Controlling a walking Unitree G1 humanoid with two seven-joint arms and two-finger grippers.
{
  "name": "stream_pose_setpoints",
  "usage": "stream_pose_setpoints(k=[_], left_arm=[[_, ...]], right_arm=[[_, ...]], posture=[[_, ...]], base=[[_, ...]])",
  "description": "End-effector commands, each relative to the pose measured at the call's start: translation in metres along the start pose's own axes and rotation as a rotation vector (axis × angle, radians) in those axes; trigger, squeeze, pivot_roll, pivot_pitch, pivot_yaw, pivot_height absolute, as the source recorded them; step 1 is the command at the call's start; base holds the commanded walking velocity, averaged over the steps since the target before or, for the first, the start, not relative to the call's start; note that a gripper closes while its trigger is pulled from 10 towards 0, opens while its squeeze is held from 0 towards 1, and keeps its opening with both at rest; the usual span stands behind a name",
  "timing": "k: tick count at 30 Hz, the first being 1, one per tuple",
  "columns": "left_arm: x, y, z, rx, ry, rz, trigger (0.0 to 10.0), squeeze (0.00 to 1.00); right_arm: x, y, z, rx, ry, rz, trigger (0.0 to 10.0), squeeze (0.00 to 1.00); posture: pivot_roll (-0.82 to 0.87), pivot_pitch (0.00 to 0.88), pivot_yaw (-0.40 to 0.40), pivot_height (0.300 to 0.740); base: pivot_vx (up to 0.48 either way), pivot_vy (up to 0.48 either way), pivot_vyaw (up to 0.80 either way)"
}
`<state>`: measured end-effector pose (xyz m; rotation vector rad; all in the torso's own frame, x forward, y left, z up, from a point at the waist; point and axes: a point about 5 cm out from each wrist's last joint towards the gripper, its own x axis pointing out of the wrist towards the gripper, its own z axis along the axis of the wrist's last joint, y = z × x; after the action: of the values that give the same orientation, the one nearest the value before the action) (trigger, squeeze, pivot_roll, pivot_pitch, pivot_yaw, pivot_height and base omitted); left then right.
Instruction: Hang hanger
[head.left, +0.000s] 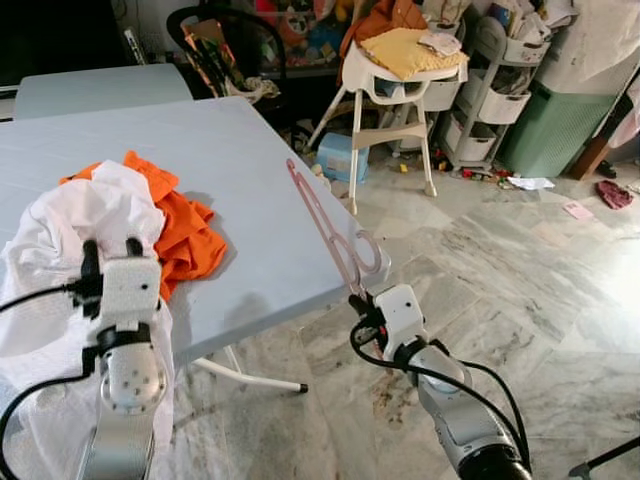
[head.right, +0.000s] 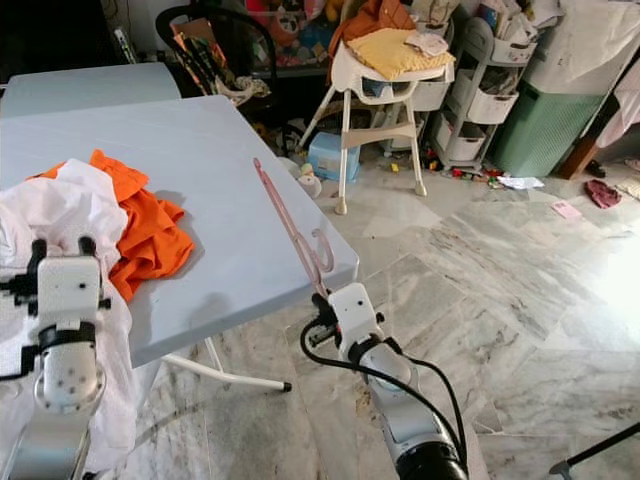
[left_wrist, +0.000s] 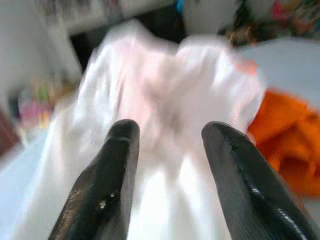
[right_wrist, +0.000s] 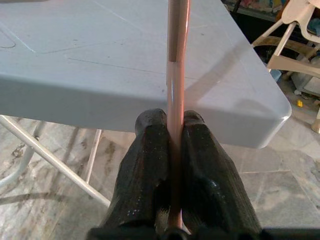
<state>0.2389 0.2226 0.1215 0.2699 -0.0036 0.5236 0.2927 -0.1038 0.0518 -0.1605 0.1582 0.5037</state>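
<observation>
fingers (right_wrist: 150, 165) of right gripper (right_wrist: 172, 125) pinch pink hanger (head.left: 325, 220).

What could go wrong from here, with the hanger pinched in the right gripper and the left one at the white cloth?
1. The right gripper pinches the thin pink hanger at one end only, so the long free end could twist or slip.
2. The hanger juts over the table corner; a low swing may knock the edge.
3. The left gripper is open over the white garment, which lies against the orange garment; a grab could drag both.
</observation>
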Motion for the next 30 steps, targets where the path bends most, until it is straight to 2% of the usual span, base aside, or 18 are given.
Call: stream_pose_setpoints(k=[1,4,12,15,22,26,30], left_arm=[[-0.003,0.003,-0.005,-0.084,0.072,-0.002,10.0,1.0],[-0.011,0.0,-0.01,-0.178,0.13,-0.044,10.0,1.0],[-0.031,-0.005,-0.002,-0.209,0.16,-0.147,10.0,1.0],[-0.035,-0.003,0.0,-0.145,0.119,-0.205,10.0,1.0],[-0.05,-0.002,-0.003,-0.104,0.143,-0.253,10.0,1.0],[-0.056,0.003,-0.011,-0.063,0.188,-0.217,10.0,1.0],[-0.055,0.013,-0.023,-0.026,0.265,-0.141,10.0,1.0]], right_arm=[[-0.002,0.0,-0.013,0.004,0.078,0.015,10.0,0.0],[-0.002,0.0,-0.013,0.003,0.079,0.015,10.0,0.0],[-0.001,0.002,-0.013,-0.007,0.08,0.024,10.0,0.0],[0.0,0.005,-0.013,-0.012,0.077,0.035,10.0,0.0],[0.001,0.007,-0.013,-0.021,0.077,0.046,10.0,0.0],[0.0,0.005,-0.014,-0.027,0.081,0.047,10.0,0.0],[0.0,0.005,-0.015,-0.03,0.085,0.05,10.0,0.0]], posture=[[0.1,0.0,-0.088,0.74],[0.11,0.0,-0.087,0.74],[0.12,0.0,-0.086,0.74],[0.13,0.0,-0.088,0.74],[0.13,0.0,-0.091,0.74],[0.13,0.0,-0.093,0.74],[0.13,0.0,-0.095,0.74]], base=[[0.0,0.0,0.0],[0.0,0.0,0.0],[0.0,0.0,0.0],[0.0,0.0,0.0],[0.0,0.0,0.0],[0.0,0.0,0.0],[0.0,0.0,0.0]])
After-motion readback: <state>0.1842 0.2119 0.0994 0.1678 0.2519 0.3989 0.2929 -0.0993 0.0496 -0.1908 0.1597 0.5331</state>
